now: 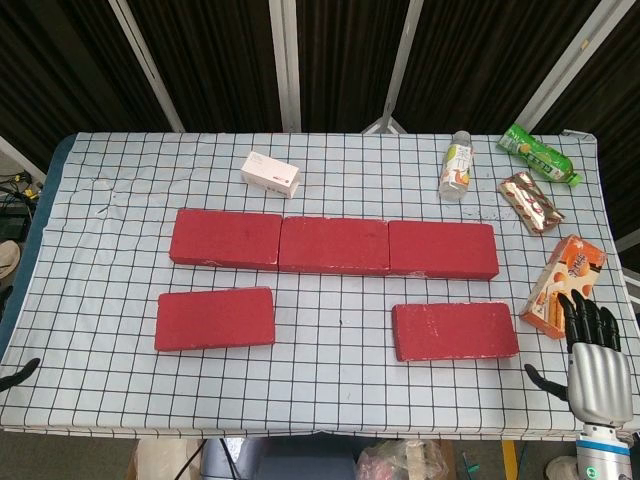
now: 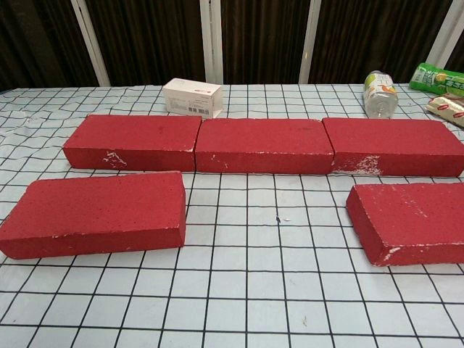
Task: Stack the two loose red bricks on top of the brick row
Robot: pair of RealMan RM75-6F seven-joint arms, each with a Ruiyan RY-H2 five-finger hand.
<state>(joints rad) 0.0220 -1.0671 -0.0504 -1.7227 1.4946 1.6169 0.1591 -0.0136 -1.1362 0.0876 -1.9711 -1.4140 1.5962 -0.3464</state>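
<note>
Three red bricks lie end to end as a row [image 1: 333, 245] [image 2: 263, 145] across the middle of the table. One loose red brick [image 1: 215, 318] [image 2: 94, 212] lies flat in front of the row's left end. The other loose brick [image 1: 455, 331] [image 2: 413, 217] lies flat in front of its right end. In the head view my right hand [image 1: 597, 365] hovers at the table's front right corner, right of that brick, fingers spread and holding nothing. Only a dark tip of my left hand [image 1: 18, 375] shows at the left edge. The chest view shows neither hand.
Behind the row are a white carton [image 1: 270, 174] [image 2: 192, 97] and a small bottle [image 1: 456, 166] [image 2: 380, 93]. A green packet [image 1: 540, 153], a brown snack bar [image 1: 532, 202] and an orange box [image 1: 563, 283] lie along the right side, the orange box just beyond my right hand.
</note>
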